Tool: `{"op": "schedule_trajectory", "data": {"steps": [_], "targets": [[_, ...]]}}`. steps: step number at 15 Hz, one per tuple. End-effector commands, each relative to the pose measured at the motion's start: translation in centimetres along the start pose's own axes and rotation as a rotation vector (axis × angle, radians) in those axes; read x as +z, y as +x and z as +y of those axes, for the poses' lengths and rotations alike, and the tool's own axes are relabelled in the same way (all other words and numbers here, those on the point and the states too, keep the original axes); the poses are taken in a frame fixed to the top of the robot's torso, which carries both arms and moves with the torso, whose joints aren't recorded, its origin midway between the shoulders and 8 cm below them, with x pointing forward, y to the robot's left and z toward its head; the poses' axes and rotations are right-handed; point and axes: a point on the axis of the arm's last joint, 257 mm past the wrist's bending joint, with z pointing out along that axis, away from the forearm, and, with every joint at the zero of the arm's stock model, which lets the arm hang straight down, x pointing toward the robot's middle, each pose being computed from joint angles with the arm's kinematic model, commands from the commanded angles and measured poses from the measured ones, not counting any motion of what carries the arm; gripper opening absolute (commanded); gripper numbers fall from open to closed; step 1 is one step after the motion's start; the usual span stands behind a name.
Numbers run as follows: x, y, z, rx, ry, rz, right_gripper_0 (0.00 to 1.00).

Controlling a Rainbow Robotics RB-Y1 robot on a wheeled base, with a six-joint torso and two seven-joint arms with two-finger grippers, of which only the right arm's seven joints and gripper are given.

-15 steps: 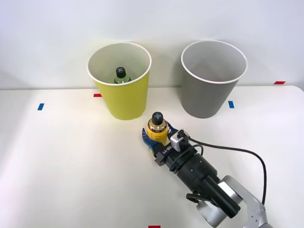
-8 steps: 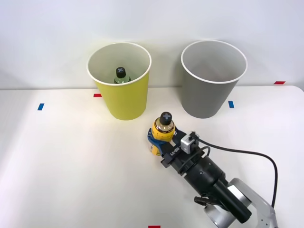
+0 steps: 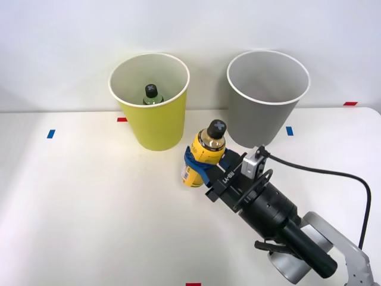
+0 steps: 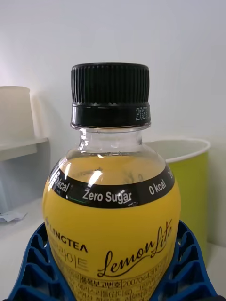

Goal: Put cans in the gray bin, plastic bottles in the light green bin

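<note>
My right gripper is shut on a yellow-labelled plastic bottle with a black cap, held lifted off the table in front of the gap between the two bins. In the right wrist view that bottle sits between my blue ribbed fingers. The light green bin stands at the back left with a greenish bottle upright inside it. To its right stands the gray bin; its visible inside looks bare. No cans are in sight.
The white table carries small blue tape marks and red tape marks near its edges. A black cable runs from my wrist toward the right. A white wall lies behind the bins.
My right gripper has raised the yellow bottle off the table and carried it up and slightly right, toward the bins. The bins and the greenish bottle have stayed put.
</note>
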Motion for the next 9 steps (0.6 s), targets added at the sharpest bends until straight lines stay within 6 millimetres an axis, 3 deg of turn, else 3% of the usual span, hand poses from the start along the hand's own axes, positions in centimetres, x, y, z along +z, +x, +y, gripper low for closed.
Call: {"op": "schedule_trajectory", "data": {"steps": [1, 5, 9], "targets": [[1.3, -4.5, 1.3, 0.062, 0.011, -0.004, 0.09], [3.0, -8.4, 2.6, 0.134, -0.017, -0.076, 0.09], [6.8, -11.0, 1.7, 0.15, 0.027, -0.106, 0.09]]}}
